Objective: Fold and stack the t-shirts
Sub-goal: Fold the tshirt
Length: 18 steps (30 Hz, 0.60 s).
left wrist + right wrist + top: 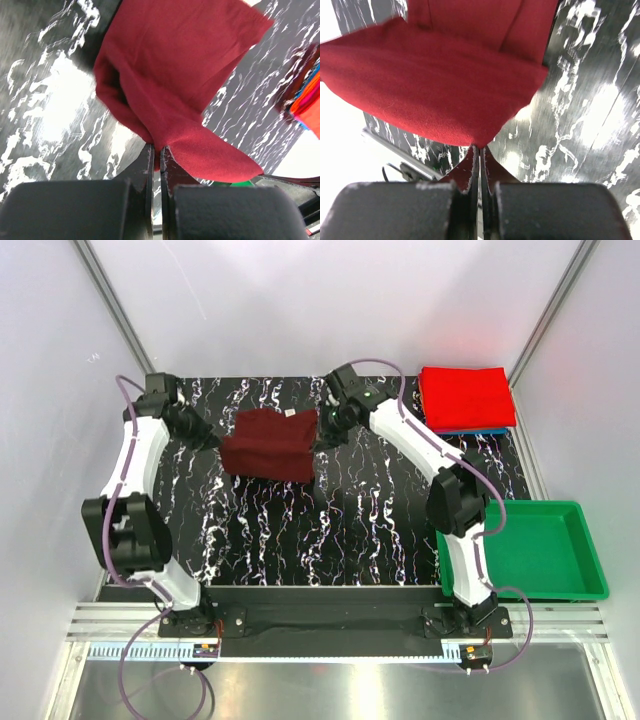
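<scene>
Top external view: the maroon t-shirt (268,445) is seen bunched into a rough rectangle over the far middle of the bench (330,540), held from both sides. Its left edge is pinched by the left end effector (213,440) and its right edge by the right end effector (322,430). A small white label can be made out at the shirt's far edge. Whether the cloth is touching the bench can't really be told from above.

On the left wrist cam, the left end effector (156,152) is shown pressed nearly together with a fold of the maroon t-shirt (175,65) caught between the tips, and the rest of the cloth is draped away from it over the marbled surface. Same deal on the right wrist cam: the right end effector (479,152) is clamped on a corner of the maroon t-shirt (435,90), with the fabric spread out ahead of it.

Further out, a red t-shirt (465,395) is laid folded at the far right corner, stacked on a blue t-shirt (482,430), of which only a thin edge is shown. That stack is kept well apart from the held shirt, and the right arm is stretched across the space between them.

A green tray (575,585) is parked at the near right, beside the right arm's base.
</scene>
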Motion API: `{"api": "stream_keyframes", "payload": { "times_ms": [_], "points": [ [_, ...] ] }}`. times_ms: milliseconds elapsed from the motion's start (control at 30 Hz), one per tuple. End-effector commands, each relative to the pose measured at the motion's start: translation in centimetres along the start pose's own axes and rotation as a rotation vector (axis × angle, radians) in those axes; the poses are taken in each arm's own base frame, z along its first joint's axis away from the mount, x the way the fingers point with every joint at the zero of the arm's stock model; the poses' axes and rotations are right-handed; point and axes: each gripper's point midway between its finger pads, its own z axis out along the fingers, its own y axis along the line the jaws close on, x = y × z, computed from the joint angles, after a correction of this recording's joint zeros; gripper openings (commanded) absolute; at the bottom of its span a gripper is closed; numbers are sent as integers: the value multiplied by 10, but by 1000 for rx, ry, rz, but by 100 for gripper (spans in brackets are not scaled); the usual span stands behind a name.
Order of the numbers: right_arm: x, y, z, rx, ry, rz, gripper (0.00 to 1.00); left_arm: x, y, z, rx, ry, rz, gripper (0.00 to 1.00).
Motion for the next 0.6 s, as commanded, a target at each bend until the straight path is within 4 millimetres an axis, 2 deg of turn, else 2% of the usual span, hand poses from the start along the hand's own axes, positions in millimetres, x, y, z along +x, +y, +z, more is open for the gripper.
{"api": "stream_keyframes", "payload": {
  "times_ms": [0, 67, 100, 133, 267, 367, 567],
  "points": [
    [-35, -9, -7, 11, -56, 17, 0, -35, -31, -1, 103, -64, 8, 0],
    [-58, -5, -6, -30, -98, 30, 0, -50, -42, 5, 134, -91, 14, 0],
    [-64, -7, 0, -44, -101, 33, 0, -57, -50, 6, 166, -109, 22, 0],
    [-73, 0, -3, -85, -118, 28, 0, -61, -53, 9, 179, -114, 22, 0],
    [-109, 4, 2, -140, -206, 12, 0, -80, -73, 22, 275, -131, 8, 0],
    [-126, 2, 14, -168, -242, 17, 0, -99, -83, 39, 334, -159, 8, 0],
    [-148, 6, 33, -258, -291, 18, 0, -119, -97, 71, 411, -140, 5, 0]
  ]
}}
